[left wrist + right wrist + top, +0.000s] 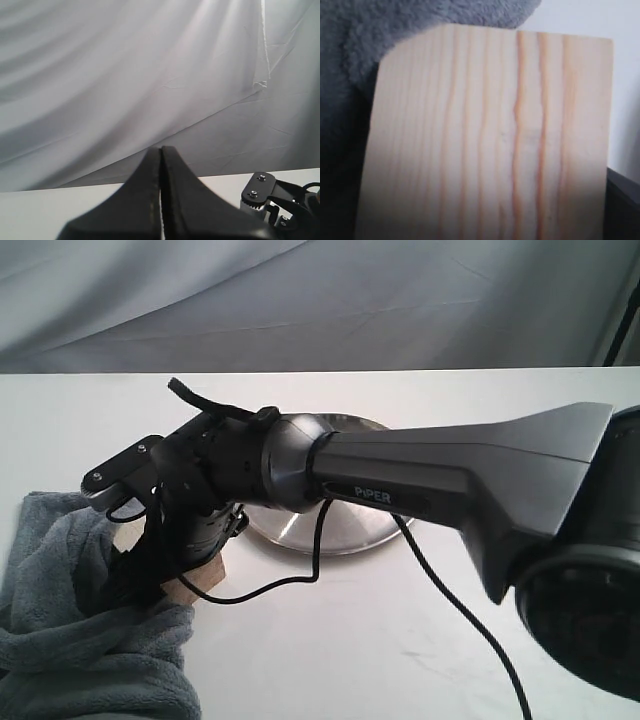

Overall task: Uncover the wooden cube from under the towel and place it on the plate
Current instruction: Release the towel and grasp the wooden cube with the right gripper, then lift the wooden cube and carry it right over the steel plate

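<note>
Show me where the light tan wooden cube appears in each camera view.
Exterior view: light tan wooden cube at lower left, partly hidden by the dark arm.
Left wrist view: not in it.
Right wrist view: it fills most of the picture.
Shared landmark: the fluffy slate-grey towel beside it.

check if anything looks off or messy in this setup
Nothing is spilled or broken. The towel lies crumpled in a heap on the left of the exterior view, and one fold laps over a corner of the wooden block. The plate sits flat, partly hidden behind the arm.
</note>
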